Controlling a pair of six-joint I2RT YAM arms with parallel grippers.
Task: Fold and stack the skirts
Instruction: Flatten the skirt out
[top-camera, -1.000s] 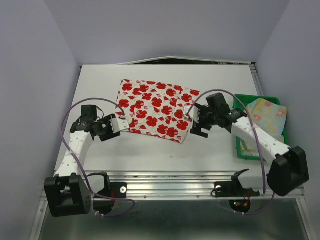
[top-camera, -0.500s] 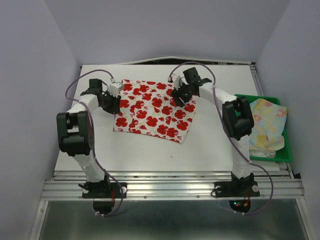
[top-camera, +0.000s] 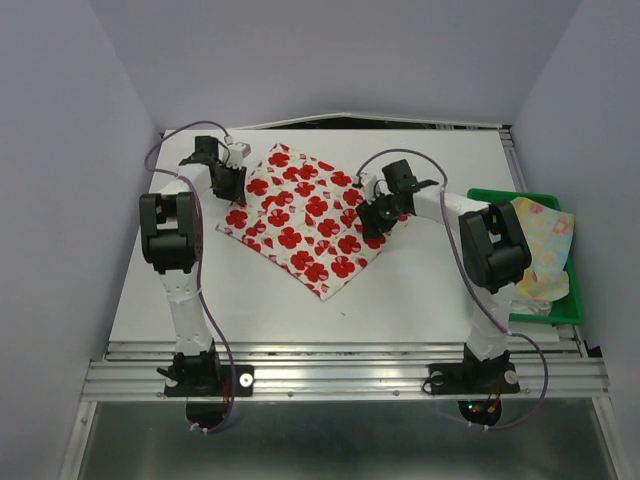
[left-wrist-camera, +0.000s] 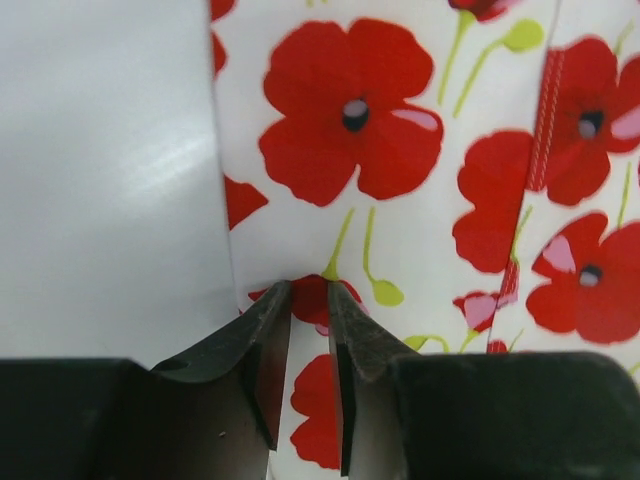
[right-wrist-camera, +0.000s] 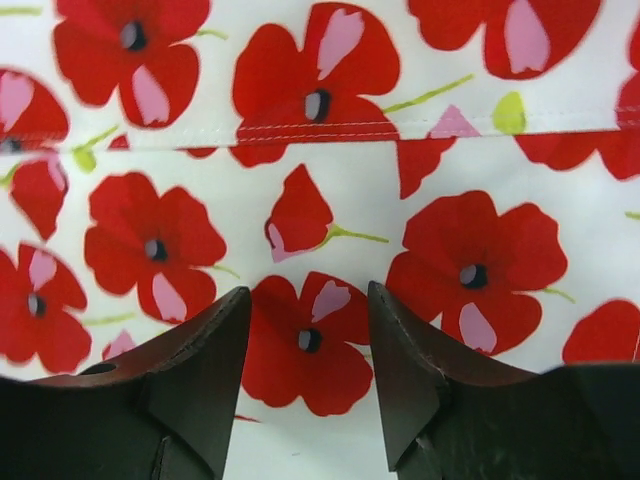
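The white skirt with red flowers (top-camera: 300, 215) lies flat on the table, turned like a diamond. My left gripper (top-camera: 232, 178) is at its left edge. In the left wrist view the left gripper (left-wrist-camera: 310, 290) has its jaws a narrow slit apart, with the skirt (left-wrist-camera: 350, 120) showing in the slit just inside its edge; a pinch cannot be made out. My right gripper (top-camera: 370, 215) is on the skirt's right side. Its wrist view shows this gripper (right-wrist-camera: 308, 292) open, its tips either side of one red flower on the skirt (right-wrist-camera: 320, 170). The pale yellow skirt (top-camera: 540, 235) lies crumpled in the tray.
A green tray (top-camera: 505, 196) stands at the table's right edge, beside the right arm. Bare white table (top-camera: 250, 290) lies in front of the skirt and shows left of the cloth edge as table (left-wrist-camera: 100, 150). Walls close in the table on the left, back and right.
The red-flowered skirt has turned from lying nearly square to lying as a diamond. The right gripper has moved down and to the right along it. Both arms first reached out from the near edge.
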